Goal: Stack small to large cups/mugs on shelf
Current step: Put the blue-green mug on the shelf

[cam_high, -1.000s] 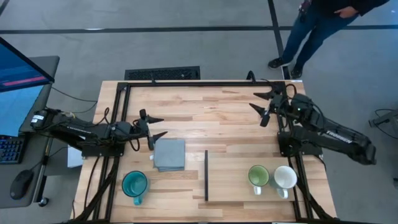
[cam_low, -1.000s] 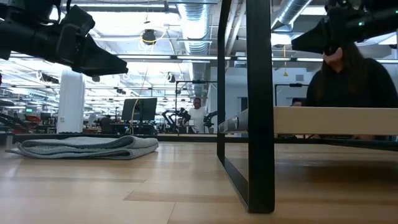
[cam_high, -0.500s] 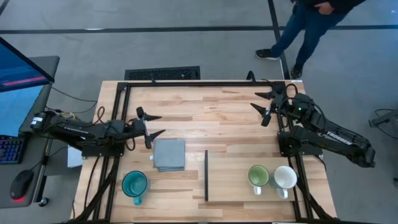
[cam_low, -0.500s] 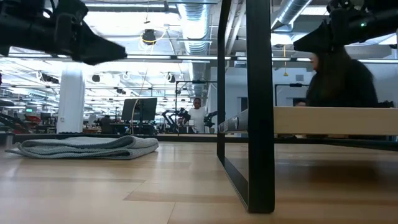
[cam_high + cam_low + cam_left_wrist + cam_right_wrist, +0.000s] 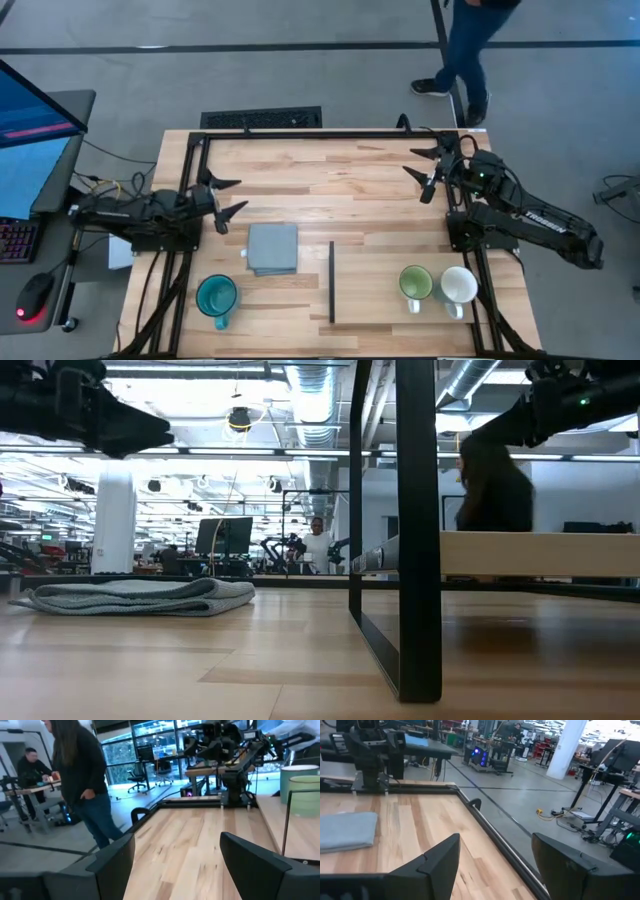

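Note:
Three mugs stand upright, mouths up, near the table's front edge: a teal mug (image 5: pixel 216 296) at the left, and a light green mug (image 5: pixel 415 282) and a white mug (image 5: pixel 459 285) side by side at the right. The shelf shows from above as a light wood board with a thin black strip (image 5: pixel 331 282) at its left edge, the green and white mugs standing on it. In the low view it is a black upright (image 5: pixel 418 530) carrying a light wood panel (image 5: pixel 540 553). My left gripper (image 5: pixel 240 195) is open at the table's left edge, pointing level. My right gripper (image 5: pixel 407 161) is open at the far right. Both hold nothing.
A folded grey cloth (image 5: pixel 272 247) lies flat on the table between the left gripper and the shelf's strip. A black frame (image 5: pixel 300 133) runs along the table's far edge. A person (image 5: pixel 470 60) walks on the floor beyond the far edge.
My left gripper has drawn back toward the table's left edge and risen slightly, away from the grey cloth, staying open. The person beyond the far edge has walked on. The mugs, the cloth and the shelf have kept still.

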Available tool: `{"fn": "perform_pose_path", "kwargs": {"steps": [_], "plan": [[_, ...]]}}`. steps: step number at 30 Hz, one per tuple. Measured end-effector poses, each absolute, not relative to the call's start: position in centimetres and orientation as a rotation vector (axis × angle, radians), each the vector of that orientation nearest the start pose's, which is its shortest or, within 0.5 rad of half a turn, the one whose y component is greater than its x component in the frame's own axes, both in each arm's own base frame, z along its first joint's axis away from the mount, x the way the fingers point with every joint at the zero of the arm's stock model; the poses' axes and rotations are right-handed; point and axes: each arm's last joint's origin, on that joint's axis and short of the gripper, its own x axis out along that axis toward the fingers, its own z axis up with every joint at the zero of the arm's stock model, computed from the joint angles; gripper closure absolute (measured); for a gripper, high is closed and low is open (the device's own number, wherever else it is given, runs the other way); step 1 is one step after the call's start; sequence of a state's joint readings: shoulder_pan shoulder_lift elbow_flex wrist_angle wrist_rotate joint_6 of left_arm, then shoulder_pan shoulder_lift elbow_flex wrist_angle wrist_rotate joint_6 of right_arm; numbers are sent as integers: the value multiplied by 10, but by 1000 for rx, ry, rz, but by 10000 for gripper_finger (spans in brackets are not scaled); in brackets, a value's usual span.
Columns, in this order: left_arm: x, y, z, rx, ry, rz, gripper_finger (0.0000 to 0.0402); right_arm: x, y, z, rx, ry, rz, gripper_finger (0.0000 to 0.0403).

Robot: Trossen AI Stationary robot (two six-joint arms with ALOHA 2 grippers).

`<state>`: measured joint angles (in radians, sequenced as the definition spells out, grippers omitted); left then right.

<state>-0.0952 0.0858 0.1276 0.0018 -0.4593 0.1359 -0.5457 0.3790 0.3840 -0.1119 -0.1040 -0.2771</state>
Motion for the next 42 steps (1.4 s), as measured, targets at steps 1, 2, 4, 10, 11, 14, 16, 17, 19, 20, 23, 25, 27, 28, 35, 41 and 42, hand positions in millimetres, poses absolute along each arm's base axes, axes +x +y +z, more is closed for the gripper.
{"fn": "perform_pose_path", "kwargs": {"steps": [1,2,4,10,11,14,16,17,19,20,23,25,27,28,35,41,42], "plan": [[91,4,200,119,-20,367,118,100,-57,252,-251,168,-423,132],[88,5,199,115,-22,366,118,100,-57,252,-257,172,-422,132],[86,5,198,104,-15,364,118,100,-57,251,-265,176,-421,132],[88,4,191,85,63,361,118,100,-57,251,-262,184,-420,132],[88,4,190,73,73,360,118,100,-57,251,-262,184,-420,132],[88,4,187,28,95,362,118,100,-57,251,-262,184,-420,132],[88,4,185,-2,110,364,118,100,-57,251,-264,185,-420,132],[88,4,185,-19,106,365,118,100,-57,251,-269,186,-419,132],[88,4,184,-36,106,365,118,100,-57,251,-269,186,-419,132],[88,4,184,-37,111,365,118,100,-57,251,-269,186,-419,132],[88,4,184,-37,112,366,118,100,-57,251,-270,186,-419,132],[88,4,183,-36,114,366,118,100,-57,251,-270,186,-419,132],[88,4,183,-35,117,366,118,100,-57,251,-271,186,-419,132],[88,4,183,-35,117,366,118,100,-57,251,-275,187,-419,132],[88,5,183,-49,115,375,118,100,-57,251,-279,188,-419,132],[88,-2,190,-49,106,124,118,100,-57,251,-279,188,-419,132],[88,-4,191,-60,106,64,118,100,-57,251,-279,188,-419,132]]}}
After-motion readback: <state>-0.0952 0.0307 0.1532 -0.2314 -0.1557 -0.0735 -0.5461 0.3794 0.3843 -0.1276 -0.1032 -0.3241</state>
